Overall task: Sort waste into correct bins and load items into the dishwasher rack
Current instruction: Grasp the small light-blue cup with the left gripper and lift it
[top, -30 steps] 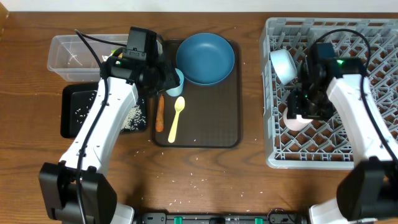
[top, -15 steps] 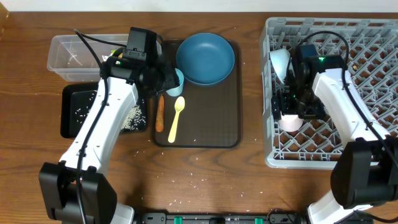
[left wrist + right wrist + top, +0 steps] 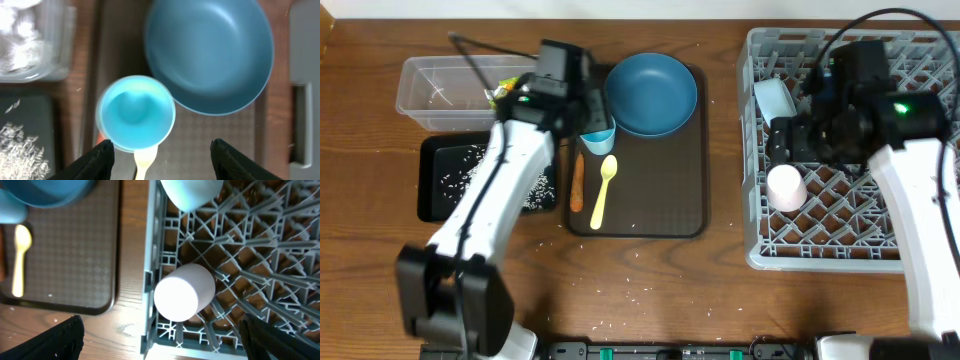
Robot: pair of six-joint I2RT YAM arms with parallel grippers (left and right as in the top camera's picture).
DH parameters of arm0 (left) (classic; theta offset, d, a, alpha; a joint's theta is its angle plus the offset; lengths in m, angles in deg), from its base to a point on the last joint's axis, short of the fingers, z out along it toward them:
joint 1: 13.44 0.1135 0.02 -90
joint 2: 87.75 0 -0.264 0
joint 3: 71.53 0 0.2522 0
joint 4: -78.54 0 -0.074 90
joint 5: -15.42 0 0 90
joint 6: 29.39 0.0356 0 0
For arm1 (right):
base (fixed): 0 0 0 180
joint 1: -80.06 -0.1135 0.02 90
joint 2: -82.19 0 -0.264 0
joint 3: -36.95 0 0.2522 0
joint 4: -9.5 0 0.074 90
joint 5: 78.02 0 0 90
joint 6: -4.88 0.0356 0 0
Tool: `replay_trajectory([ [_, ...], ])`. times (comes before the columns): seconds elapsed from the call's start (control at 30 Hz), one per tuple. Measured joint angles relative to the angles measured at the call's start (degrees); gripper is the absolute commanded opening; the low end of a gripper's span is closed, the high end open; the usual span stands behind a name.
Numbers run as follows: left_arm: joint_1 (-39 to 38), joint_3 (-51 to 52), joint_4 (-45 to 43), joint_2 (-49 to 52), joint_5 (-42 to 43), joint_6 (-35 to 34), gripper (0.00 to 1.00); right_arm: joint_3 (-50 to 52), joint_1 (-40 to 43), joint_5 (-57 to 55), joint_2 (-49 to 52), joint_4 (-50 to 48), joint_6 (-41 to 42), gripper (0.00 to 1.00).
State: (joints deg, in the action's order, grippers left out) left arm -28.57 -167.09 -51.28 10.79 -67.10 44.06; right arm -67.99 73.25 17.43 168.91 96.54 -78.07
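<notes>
Your left hand [image 3: 162, 147] hangs over the small light-blue cup [image 3: 135, 112], fingers spread wider than the cup and not touching it. The cup stands upright on the brown serving tray [image 3: 660, 190], just beside the dark-blue bowl [image 3: 650, 93] and at the bowl end of the pale yellow spoon [image 3: 603, 190]. Your right hand [image 3: 160, 325] is spread wide and empty above the grey rack [image 3: 840, 240], where the pinkish-white cup [image 3: 184, 291] lies tipped on the pegs, base showing, near the wall nearest the tray, with the white bowl [image 3: 775, 98] beyond it.
</notes>
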Motion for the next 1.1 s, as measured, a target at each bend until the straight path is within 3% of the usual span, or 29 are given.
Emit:
replay_trajectory([
  [0.3, -7.2, 0.4, -0.7, 10.1, -3.9, 11.8, 0.62, 0.0, 0.0, 0.2, -0.6, 0.2, 0.0, 0.97],
  [0.47, -7.1, 0.4, -0.7, 12.1, -5.4, 13.6, 0.46, 0.0, 0.0, 0.2, -0.6, 0.2, 0.0, 0.97],
  [0.5, -7.1, 0.4, -0.7, 12.2, -5.6, 13.6, 0.38, 0.0, 0.0, 0.2, -0.6, 0.2, 0.0, 0.96],
  [0.57, -7.1, 0.4, -0.7, 12.2, -6.1, 13.9, 0.13, 0.0, 0.0, 0.2, -0.6, 0.1, 0.0, 0.96],
  [0.63, -7.1, 0.5, -0.7, 12.2, -6.2, 13.6, 0.06, 0.0, 0.0, 0.2, -0.6, -0.2, 0.0, 0.96],
  [0.87, -6.8, -0.1, 4.6, 9.8, -4.7, 5.6, 0.06, 0.0, 0.0, 0.7, -0.5, -2.0, 0.0, 0.95],
  [1.1, -4.0, -0.2, 7.1, -0.2, 13.6, 0.6, 0.06, 5.3, 0.0, 14.6, -0.5, -16.0, -4.7, 0.99],
])
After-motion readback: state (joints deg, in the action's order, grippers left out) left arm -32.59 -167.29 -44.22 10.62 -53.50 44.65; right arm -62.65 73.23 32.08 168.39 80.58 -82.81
